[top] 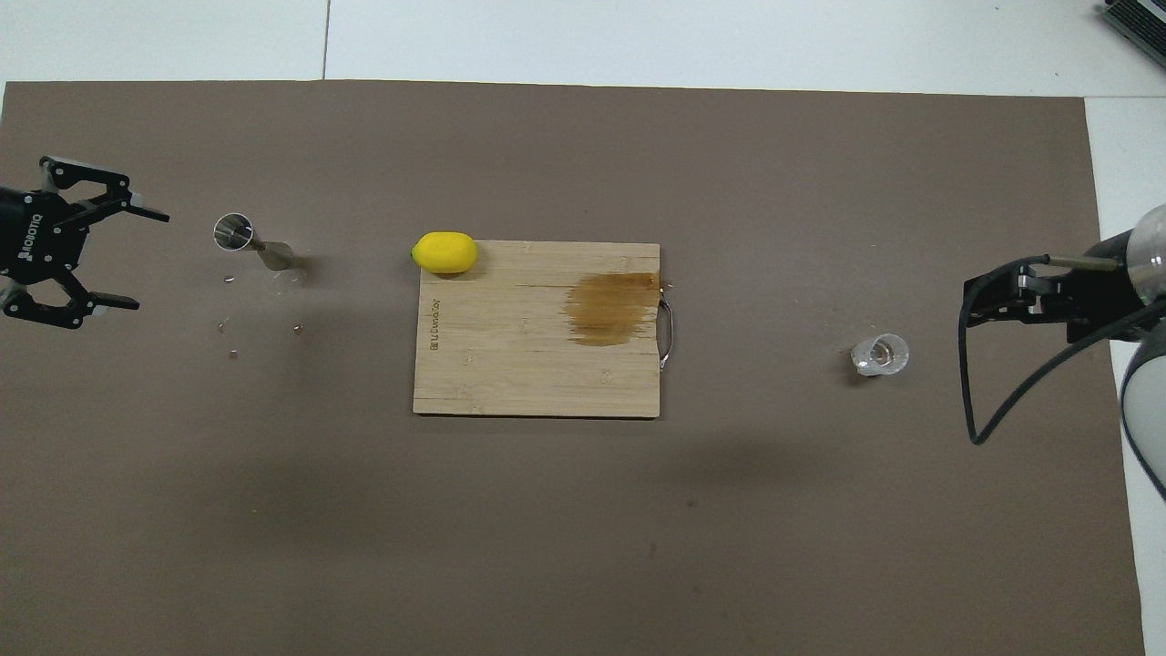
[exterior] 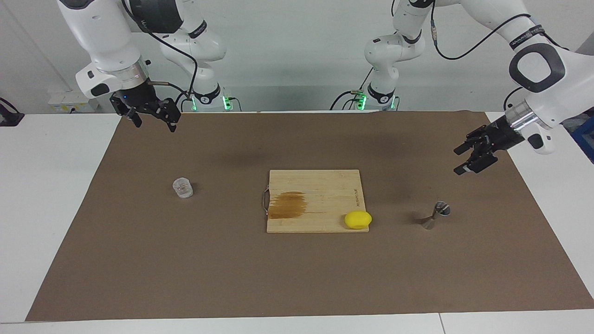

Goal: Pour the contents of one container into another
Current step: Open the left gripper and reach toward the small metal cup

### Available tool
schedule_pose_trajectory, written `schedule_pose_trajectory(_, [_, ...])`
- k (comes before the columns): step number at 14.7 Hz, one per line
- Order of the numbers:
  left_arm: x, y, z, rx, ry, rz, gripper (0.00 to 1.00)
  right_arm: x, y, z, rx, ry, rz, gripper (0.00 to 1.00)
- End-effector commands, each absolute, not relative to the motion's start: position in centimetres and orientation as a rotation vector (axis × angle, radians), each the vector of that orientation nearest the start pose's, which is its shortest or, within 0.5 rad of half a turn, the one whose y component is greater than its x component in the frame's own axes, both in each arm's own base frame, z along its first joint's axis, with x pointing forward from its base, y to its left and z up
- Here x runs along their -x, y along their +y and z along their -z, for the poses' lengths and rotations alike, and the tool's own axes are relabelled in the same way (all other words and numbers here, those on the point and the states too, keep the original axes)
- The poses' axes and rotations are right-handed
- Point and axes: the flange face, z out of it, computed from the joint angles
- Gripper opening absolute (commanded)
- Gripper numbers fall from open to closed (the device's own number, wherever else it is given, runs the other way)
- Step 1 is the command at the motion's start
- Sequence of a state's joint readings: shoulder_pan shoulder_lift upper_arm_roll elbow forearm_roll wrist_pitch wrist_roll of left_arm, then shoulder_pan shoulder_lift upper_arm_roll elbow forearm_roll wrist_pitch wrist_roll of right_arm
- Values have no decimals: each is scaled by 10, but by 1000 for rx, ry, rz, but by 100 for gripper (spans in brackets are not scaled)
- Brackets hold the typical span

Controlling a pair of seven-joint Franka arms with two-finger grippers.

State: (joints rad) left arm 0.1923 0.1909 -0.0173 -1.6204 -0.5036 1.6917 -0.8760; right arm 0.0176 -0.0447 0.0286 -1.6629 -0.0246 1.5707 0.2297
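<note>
Wall [exterior: 287, 55]: plain white, running along the robots' end of the table.
Table [exterior: 51, 185]: white top, showing bare at both ends and along the edge farthest from the robots.
Mat [exterior: 185, 260]: large brown sheet that covered most of the table.
Light: soft and even, leaving faint blurred shadows on the mat.
</note>
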Motion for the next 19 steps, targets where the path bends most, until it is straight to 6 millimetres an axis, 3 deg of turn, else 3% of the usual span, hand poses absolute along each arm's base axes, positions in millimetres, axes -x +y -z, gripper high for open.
schedule_pose_trajectory(1, [-615, 76, -487, 2746, -2269, -580, 100, -537, 20, -605, 3158, 261, -66, 100])
schedule_pose_trajectory(4, [-607, 95, -447, 2410, -2665, -825, 100, -537, 19, -605, 3158, 264, -68, 100])
schedule_pose_trajectory(7, [-593, 114, -406, 1993, -3054, -955, 100, -537, 20, -605, 3158, 261, -66, 100])
schedule_pose_trajectory(12, [-590, 119, -380, 1810, -3258, -985, 100, -537, 20, -605, 3159, 261, -68, 100])
schedule_pose_trajectory(16, [-587, 109, -362, 2018, -3233, -998, 100, -536, 20, -604, 3159, 262, -80, 100])
schedule_pose_trajectory(19, [-583, 111, -345, 1876, -3351, -993, 100, -536, 21, -604, 3160, 257, -85, 100])
